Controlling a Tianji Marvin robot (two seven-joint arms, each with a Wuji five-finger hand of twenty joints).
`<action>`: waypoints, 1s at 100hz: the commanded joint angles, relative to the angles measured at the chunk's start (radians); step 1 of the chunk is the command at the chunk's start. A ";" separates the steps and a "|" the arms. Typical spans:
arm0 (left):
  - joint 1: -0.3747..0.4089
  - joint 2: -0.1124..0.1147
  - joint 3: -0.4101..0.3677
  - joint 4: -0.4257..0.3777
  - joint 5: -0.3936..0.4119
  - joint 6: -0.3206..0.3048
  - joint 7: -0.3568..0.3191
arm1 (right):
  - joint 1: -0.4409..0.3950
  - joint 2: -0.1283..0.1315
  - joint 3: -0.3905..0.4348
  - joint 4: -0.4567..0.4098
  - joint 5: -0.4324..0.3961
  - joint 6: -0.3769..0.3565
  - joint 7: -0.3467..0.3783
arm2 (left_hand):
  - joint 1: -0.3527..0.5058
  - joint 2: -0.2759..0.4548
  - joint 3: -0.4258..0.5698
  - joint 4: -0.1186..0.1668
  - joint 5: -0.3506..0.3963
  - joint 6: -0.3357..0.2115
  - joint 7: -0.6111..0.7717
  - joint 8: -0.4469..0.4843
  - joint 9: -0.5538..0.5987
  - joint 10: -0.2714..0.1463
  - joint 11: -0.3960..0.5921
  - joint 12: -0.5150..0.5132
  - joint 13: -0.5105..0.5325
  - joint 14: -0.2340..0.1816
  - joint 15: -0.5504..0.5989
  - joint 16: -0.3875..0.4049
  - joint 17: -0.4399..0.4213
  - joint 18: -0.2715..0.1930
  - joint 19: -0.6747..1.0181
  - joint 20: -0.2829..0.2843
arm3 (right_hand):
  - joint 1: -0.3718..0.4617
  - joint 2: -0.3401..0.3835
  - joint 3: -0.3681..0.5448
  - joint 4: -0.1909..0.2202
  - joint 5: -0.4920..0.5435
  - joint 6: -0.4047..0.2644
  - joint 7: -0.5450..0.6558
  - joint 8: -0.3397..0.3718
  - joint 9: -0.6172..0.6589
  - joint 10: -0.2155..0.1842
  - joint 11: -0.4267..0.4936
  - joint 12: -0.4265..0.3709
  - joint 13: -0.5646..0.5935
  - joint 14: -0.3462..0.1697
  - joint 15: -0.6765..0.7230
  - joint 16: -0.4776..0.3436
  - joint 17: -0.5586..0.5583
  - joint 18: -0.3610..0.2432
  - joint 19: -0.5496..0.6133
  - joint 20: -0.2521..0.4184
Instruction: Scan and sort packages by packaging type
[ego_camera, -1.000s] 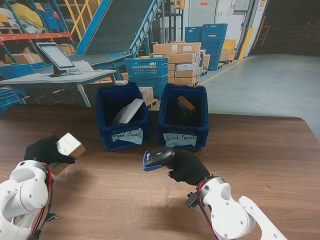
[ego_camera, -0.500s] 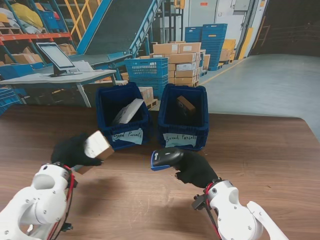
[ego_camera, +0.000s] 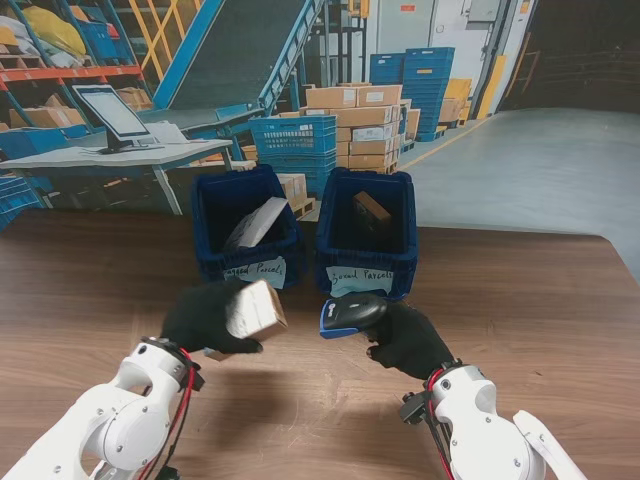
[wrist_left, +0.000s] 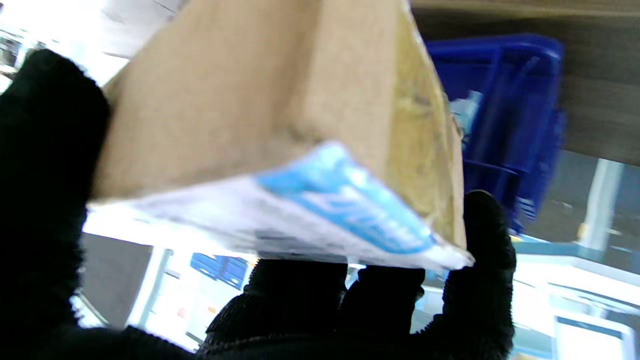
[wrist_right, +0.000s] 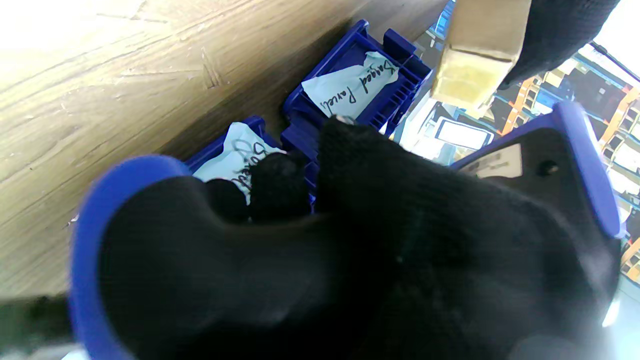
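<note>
A small cardboard box (ego_camera: 254, 309) is held off the table (ego_camera: 560, 310) in the closed fingers of the left hand (ego_camera: 212, 317), its white and blue label (wrist_left: 320, 220) seen from the left wrist. A scanner (ego_camera: 349, 313) is gripped in the right hand (ego_camera: 408, 340), its head just beside the box. Two blue bins (ego_camera: 243, 232) (ego_camera: 368, 240) with paper labels are set side by side on the dark wood surface, farther from me. Stacked cartons (ego_camera: 362, 125), blue crates (ego_camera: 420, 80), a desk with a monitor (ego_camera: 112, 114) and a conveyor (ego_camera: 235, 50) are seen in the warehouse behind.

Behind the wooden desk (ego_camera: 560, 300) stood a grey workbench with a monitor (ego_camera: 112, 115), stacked cardboard boxes (ego_camera: 365, 125), blue crates (ego_camera: 415, 75) and a bare concrete floor (ego_camera: 530, 170).
</note>
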 joint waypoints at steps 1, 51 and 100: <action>-0.008 -0.001 0.022 0.011 0.019 -0.015 -0.029 | -0.003 -0.007 0.002 -0.016 -0.001 0.008 0.013 | 0.474 0.161 0.308 0.072 0.076 -0.280 0.319 0.109 0.097 -0.166 0.093 0.051 0.104 -0.115 0.246 0.100 -0.017 0.030 0.002 0.020 | 0.095 0.052 0.085 0.012 0.065 -0.039 0.023 0.020 0.013 0.023 -0.005 0.005 0.015 0.018 0.008 0.018 0.012 -0.001 0.031 0.019; -0.096 0.024 0.136 0.085 0.054 -0.196 -0.092 | 0.007 -0.005 0.000 -0.011 0.013 0.012 0.030 | 0.471 0.169 0.297 0.071 0.072 -0.295 0.323 0.107 0.093 -0.178 0.092 0.053 0.089 -0.123 0.230 0.093 -0.027 0.000 -0.013 0.009 | 0.095 0.051 0.084 0.011 0.065 -0.039 0.023 0.020 0.014 0.023 -0.006 0.005 0.015 0.019 0.007 0.018 0.013 0.002 0.032 0.020; -0.277 0.013 0.344 0.241 -0.017 -0.171 -0.093 | 0.012 -0.003 0.024 -0.008 0.028 0.011 0.048 | 0.470 0.184 0.284 0.069 0.064 -0.298 0.323 0.101 0.087 -0.181 0.087 0.052 0.078 -0.123 0.214 0.083 -0.034 -0.008 -0.028 -0.005 | 0.095 0.051 0.085 0.012 0.065 -0.039 0.023 0.020 0.014 0.025 -0.006 0.005 0.015 0.021 0.007 0.018 0.012 -0.001 0.032 0.019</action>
